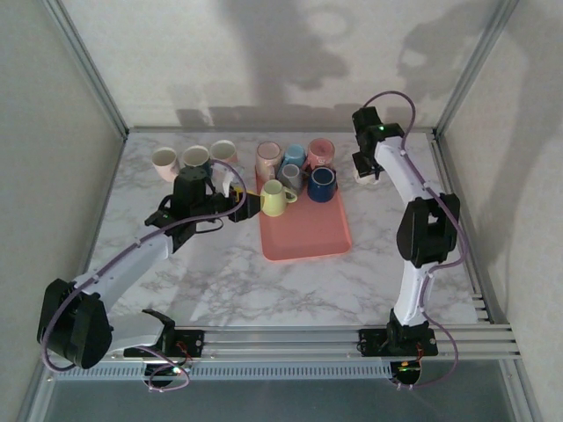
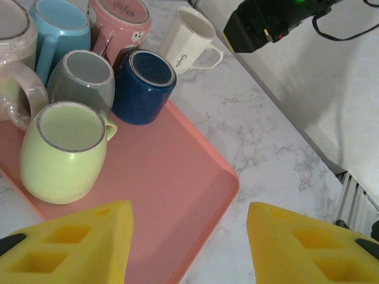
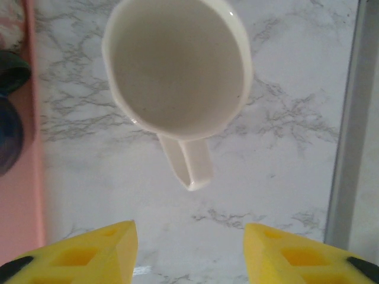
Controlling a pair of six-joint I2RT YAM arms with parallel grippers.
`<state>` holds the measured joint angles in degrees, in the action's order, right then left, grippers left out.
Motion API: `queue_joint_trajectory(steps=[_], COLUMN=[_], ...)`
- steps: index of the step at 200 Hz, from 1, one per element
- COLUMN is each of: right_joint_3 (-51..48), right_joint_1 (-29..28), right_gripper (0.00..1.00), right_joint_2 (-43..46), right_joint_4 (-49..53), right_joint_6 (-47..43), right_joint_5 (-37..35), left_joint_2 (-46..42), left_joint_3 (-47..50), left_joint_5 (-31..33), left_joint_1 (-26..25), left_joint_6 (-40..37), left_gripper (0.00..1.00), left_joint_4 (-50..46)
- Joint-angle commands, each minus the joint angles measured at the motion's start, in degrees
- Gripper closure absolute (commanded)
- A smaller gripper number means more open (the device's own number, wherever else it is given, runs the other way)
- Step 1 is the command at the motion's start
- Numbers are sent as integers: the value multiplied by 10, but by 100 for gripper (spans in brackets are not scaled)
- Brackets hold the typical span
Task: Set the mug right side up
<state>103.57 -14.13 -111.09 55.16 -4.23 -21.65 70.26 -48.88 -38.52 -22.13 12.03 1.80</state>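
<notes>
The white mug (image 3: 177,65) stands mouth up on the marble table (image 3: 284,177), just right of the far right corner of the pink tray (image 2: 177,195), with its handle pointing to the near side. In the right wrist view the frame edge cuts off its far rim. From above it is almost wholly hidden beneath the right gripper (image 3: 189,254), which hangs over it. That gripper's yellow fingers (image 3: 89,254) stand apart, with bare marble between them and no contact with the mug; only their tips are in frame.

The left gripper (image 2: 189,248) hovers over the tray's left edge beside a green mug (image 2: 62,151). Its fingers (image 2: 77,248) are likewise spread and hold nothing, and their lower parts are cut off.

Behind the green mug, on the tray's far half, stand a navy mug (image 2: 145,86), a grey mug (image 2: 83,77) and a light blue mug (image 2: 59,29). A pink mug (image 2: 118,23) is cropped at the top, but its base shows that it sits upside down. A translucent mug (image 2: 15,65) is half out of frame on the left. The dark lettering on the white mug's side is too small to read.

Two pale mugs (image 1: 195,158) and a dark teal one between them sit at the table's far left, and the left arm partly covers the middle one
</notes>
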Motion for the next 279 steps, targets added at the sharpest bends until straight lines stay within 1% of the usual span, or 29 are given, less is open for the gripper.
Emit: queue_joint_trajectory(steps=[1,14,33,47,59,63,89,106,114,140,165,223,259,279], right_joint_3=[-57,-117,-197,-252,-290,-300,-345,-361,-365,-365,-365,-296,-279,-266], right_joint_1=[1,0,1,0,-4,-7,-47,-87,-100,-114,-121,-129,-131,-132], right_gripper=[48,48,48,48,47,47,46,47,46,46,42,43,43,43], right_joint_2=[71,128,206,250,269,272,266,241,225,172,137,52,33,20], right_joint_4=[-35,-87,-156,-196,-219,-226,-259,-270,-284,-344,-410,-432,-469,-469], right_joint_6=[8,-9,-30,-56,-89,-101,-191,-311,-351,-434,-501,-556,-533,-529], right_joint_5=[93,156,228,310,408,430,507,495,489,506,522,522,506,501], left_joint_2=[-29,-40,-55,-65,-73,-74,-79,-84,-87,-96,-99,-87,-71,-67], left_joint_3=[11,16,26,40,51,55,66,71,73,80,87,95,89,87], left_joint_5=[17,32,65,84,100,105,130,137,140,148,147,145,145,145], left_joint_1=[-2,-2,-2,-2,-2,-2,-1,-2,-1,-1,-1,1,1,2], left_joint_6=[7,8,14,23,35,37,47,51,52,53,49,24,14,12], left_gripper=[47,46,46,46,45,45,45,46,46,45,45,45,45,45], left_joint_4=[-2,-12,-26,-26,-26,-26,-37,-40,-40,-40,-37,-39,-39,-37])
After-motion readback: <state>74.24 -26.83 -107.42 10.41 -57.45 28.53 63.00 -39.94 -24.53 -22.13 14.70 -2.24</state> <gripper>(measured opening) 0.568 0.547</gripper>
